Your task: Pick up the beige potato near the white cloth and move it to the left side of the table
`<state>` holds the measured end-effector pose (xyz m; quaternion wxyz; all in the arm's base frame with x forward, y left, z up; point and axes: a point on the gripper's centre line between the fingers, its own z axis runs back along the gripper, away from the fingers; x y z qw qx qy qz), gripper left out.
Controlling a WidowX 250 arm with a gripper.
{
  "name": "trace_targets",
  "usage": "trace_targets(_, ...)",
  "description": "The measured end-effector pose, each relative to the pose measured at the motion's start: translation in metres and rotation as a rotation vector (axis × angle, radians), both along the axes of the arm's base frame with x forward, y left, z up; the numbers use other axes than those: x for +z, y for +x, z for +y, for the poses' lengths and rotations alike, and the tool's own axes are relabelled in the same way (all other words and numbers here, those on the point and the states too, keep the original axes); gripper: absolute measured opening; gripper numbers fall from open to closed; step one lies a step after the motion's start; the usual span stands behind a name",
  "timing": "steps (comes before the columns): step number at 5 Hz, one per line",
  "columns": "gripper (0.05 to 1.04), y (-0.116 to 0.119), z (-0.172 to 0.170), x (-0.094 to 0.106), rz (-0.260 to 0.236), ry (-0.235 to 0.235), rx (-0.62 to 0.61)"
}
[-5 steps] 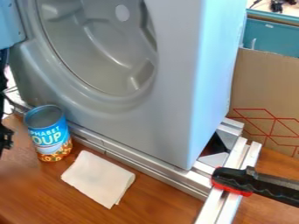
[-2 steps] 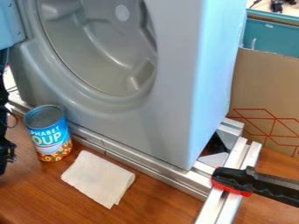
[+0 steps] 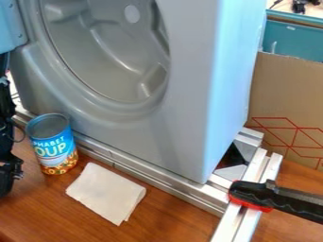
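At the left edge of the camera view, part of the black gripper [image 3: 9, 172] hangs low over the wooden surface, left of the soup can and cut off by the frame. The blue-labelled can [image 3: 54, 145] stands upright, close to the metal rail. A folded white cloth [image 3: 106, 193] lies flat to the can's right. Behind them rises a grey toy washing machine [image 3: 189, 94] with a round opening; a light blue door [image 3: 11, 26] stands at its upper left.
Metal rails [image 3: 157, 177] run along the machine's base. A black and red clamp [image 3: 268, 196] grips the rail at the lower right. A cardboard box [image 3: 287, 94] stands behind at the right, near a teal container [image 3: 293, 38]. Brown wood [image 3: 170, 222] lies in front.
The black arm and gripper have moved rightward and somewhat down into view at the left edge, nearer the can. The can and cloth have not moved.
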<state>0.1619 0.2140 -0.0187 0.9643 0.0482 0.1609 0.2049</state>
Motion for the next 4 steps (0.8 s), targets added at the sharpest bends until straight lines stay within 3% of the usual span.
trace_targets(1, 1.011, 0.0, 0.0, 0.0, 0.0, 0.001, 0.003)
trace_targets(2, 1.007, -0.002, -0.003, 0.013, -0.034, 0.018, -0.008)
trace_targets(4, 1.003, -0.02, -0.023, 0.059, -0.133, 0.103, -0.048)
